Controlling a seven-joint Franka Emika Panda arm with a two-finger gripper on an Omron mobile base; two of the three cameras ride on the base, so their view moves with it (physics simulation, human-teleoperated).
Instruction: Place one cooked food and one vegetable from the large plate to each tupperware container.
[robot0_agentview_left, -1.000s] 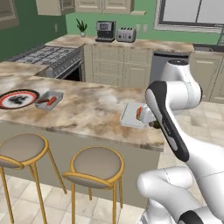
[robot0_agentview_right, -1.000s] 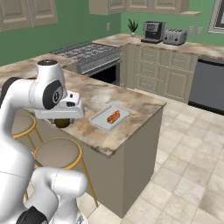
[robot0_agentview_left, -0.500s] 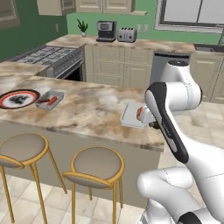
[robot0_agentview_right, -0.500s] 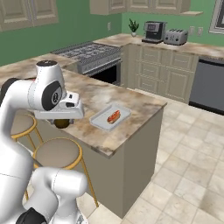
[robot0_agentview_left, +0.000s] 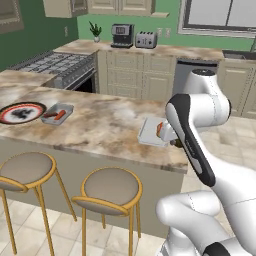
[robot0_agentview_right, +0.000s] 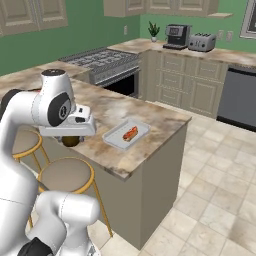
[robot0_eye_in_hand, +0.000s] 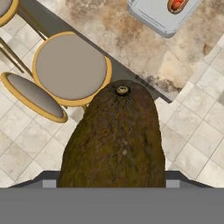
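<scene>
A brown egg-shaped vegetable (robot0_eye_in_hand: 114, 140) with a stem scar at its tip sits between the fingers of my gripper (robot0_agentview_right: 69, 136), which is shut on it; the fingertips are hidden behind it. The hand hovers over the island's front edge, short of a pale grey tupperware container (robot0_agentview_right: 126, 134) that holds a hot dog (robot0_agentview_right: 130, 133). In the hand view that container (robot0_eye_in_hand: 153, 15) lies ahead, at the top. The second container (robot0_agentview_left: 56, 113), with reddish food in it, lies far left next to the large plate (robot0_agentview_left: 11, 108).
Two round stools (robot0_agentview_left: 111, 189) (robot0_agentview_left: 25, 168) stand under the island's front edge, and one stool (robot0_eye_in_hand: 70, 66) lies ahead and to the left in the hand view. A stove (robot0_agentview_left: 55, 62) and back counter with a toaster (robot0_agentview_left: 145, 39) line the far wall. Tiled floor opens to the right.
</scene>
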